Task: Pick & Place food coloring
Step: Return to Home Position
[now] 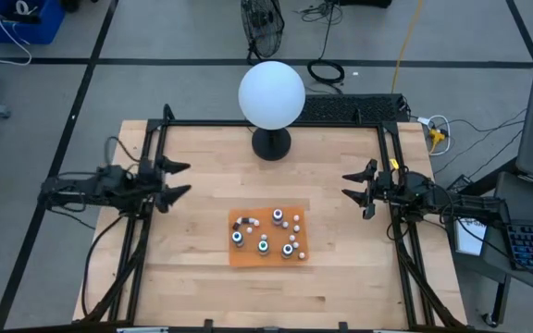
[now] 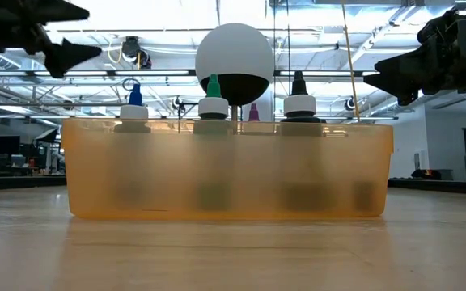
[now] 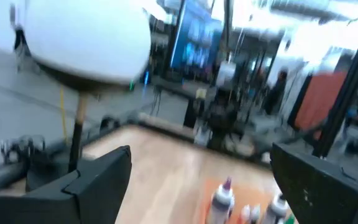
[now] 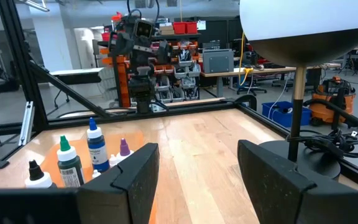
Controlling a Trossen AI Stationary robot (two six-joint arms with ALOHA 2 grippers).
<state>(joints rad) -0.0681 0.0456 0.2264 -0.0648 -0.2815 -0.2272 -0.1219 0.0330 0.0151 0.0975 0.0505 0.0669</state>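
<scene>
White globe on a black base, far side of wooden table

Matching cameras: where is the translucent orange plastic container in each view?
High view: translucent orange plastic container, picture's lower centre.
Low view: fills the middle.
Left wrist view: bottom edge, right of centre.
Right wrist view: lower left.
Shared landmark: big white globe on black base.

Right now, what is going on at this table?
Nothing is being handled. The small white-capped food coloring bottles sit inside the translucent orange plastic container on the wooden table. The left gripper and the right gripper hang open and empty at the table's two sides. A big white globe on a black base stands behind.
</scene>
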